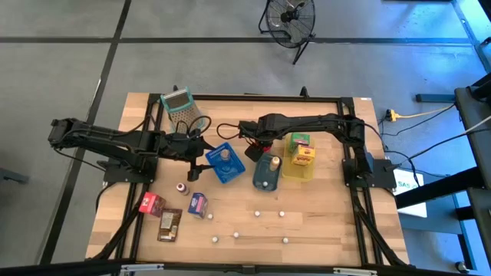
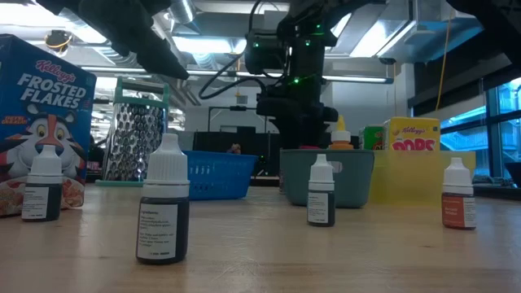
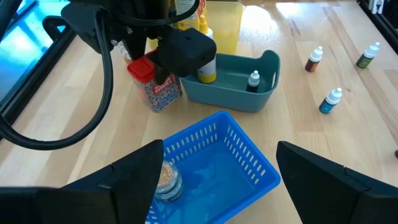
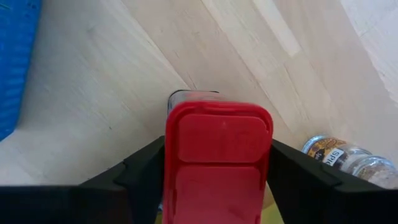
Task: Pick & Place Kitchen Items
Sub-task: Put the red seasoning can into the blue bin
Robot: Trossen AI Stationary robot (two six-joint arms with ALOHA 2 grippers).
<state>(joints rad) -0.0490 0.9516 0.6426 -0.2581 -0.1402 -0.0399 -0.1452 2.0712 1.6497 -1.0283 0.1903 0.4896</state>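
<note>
A jar with a red lid (image 1: 257, 150) stands on the table between the blue basket (image 1: 224, 164) and the teal tray (image 1: 266, 175). My right gripper (image 4: 217, 163) reaches in from the table's right and is closing on that jar. My left gripper (image 3: 214, 158) hovers open above the near left side of the blue basket, touching nothing. A round spice jar (image 3: 165, 178) sits on the basket's floor. The teal tray holds a yellow bottle (image 3: 207, 68) and a small dropper bottle (image 3: 254, 81), both standing upright. My right gripper has the red lid (image 4: 217, 140) at the jar's top between its two fingers, one finger (image 4: 140, 171) at each side edge. The fingers come from above, pointing down. In the left wrist view the jar's body (image 3: 160, 93) stands upright with its base on the table.
A yellow tray with cereal boxes (image 1: 301, 150) lies right of the teal tray. A metal grater (image 1: 184, 109) stands toward the far left. Small boxes and packets (image 1: 169, 222) and scattered dropper bottles (image 1: 257, 215) lie near the table's near edge. Another spice jar (image 4: 345, 158) lies beside the red-lidded jar.
</note>
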